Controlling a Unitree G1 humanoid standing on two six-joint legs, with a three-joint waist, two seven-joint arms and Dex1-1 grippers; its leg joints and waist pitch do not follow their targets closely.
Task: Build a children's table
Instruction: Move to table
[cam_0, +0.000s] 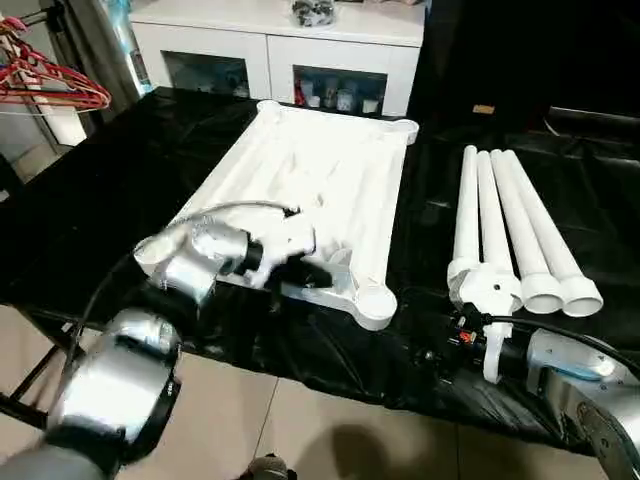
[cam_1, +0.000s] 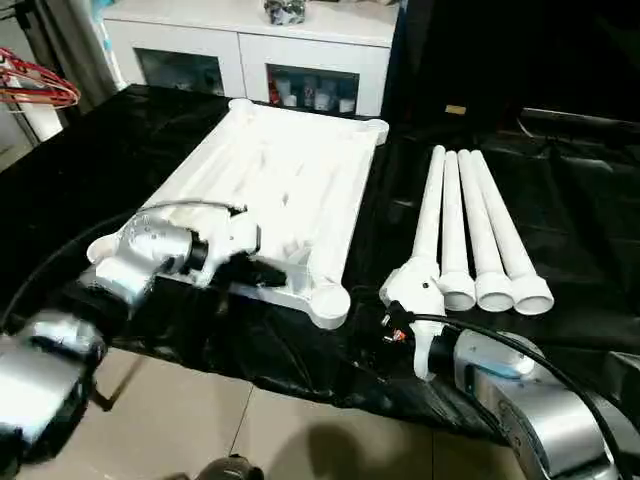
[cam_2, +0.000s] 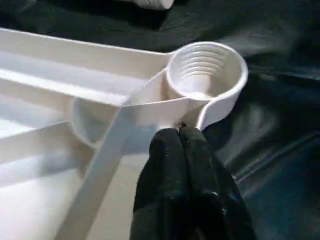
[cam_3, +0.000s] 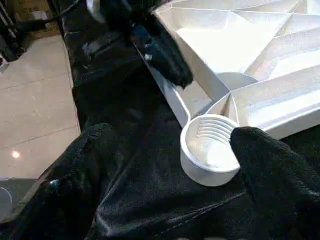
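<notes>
- The right gripper (cam_3: 165, 165) hovers with fingers wide apart near the table top's near corner socket (cam_3: 210, 148).
- The left gripper (cam_2: 181, 134) is pinched shut just over the rim of the table top (cam_0: 320, 190), upside down on the black sheet (cam_0: 120, 180).
- Four legs (cam_0: 515, 230) lie side by side beside it.
</notes>
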